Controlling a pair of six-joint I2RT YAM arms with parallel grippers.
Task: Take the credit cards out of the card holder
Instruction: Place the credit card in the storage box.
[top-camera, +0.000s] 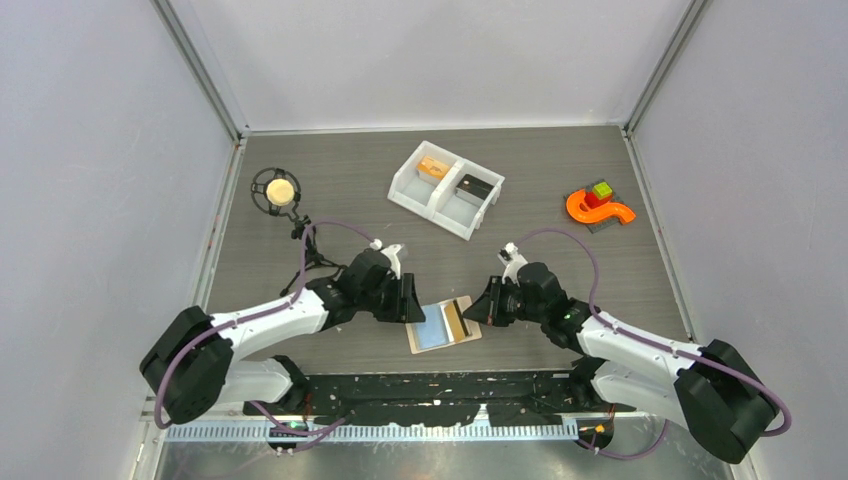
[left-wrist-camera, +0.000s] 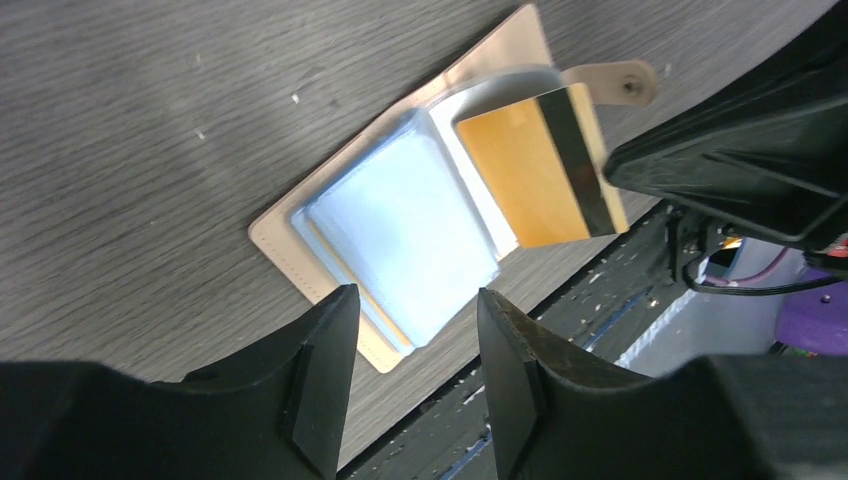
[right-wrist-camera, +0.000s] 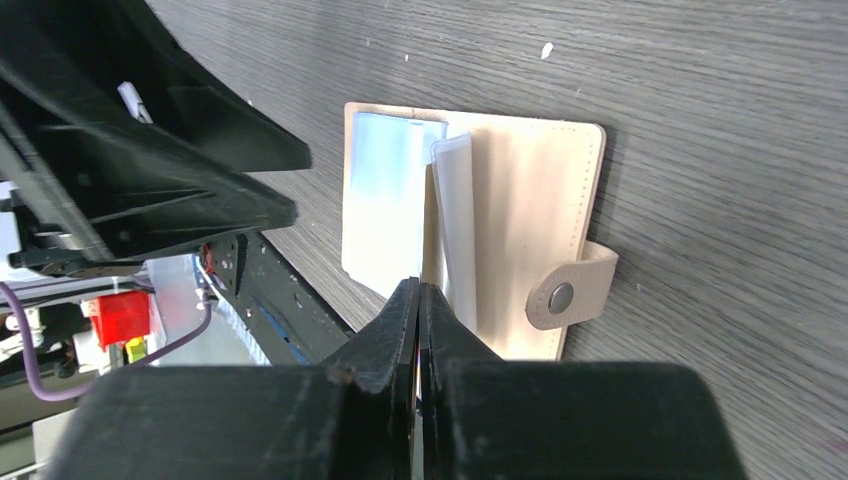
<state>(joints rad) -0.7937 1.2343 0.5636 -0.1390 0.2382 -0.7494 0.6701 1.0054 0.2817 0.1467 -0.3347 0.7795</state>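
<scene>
The beige card holder (top-camera: 432, 335) lies open on the table near the front edge, its light blue lining (left-wrist-camera: 405, 225) up and its snap tab (right-wrist-camera: 565, 295) toward the right arm. My right gripper (top-camera: 480, 310) is shut on an orange-tan credit card (left-wrist-camera: 520, 170) with a dark stripe. The card stands tilted up from the holder's right half, edge-on between the right gripper's (right-wrist-camera: 420, 292) jaws. My left gripper (top-camera: 412, 308) is open and empty over the holder's left edge (left-wrist-camera: 290, 250). I cannot tell whether it touches.
A white two-compartment bin (top-camera: 410, 190) stands at mid-table, with an orange-tan item (top-camera: 432, 168) in one side and a dark one (top-camera: 473, 187) in the other. A black tripod with a round head (top-camera: 278, 190) is at the left. An orange toy (top-camera: 598, 207) is at the right.
</scene>
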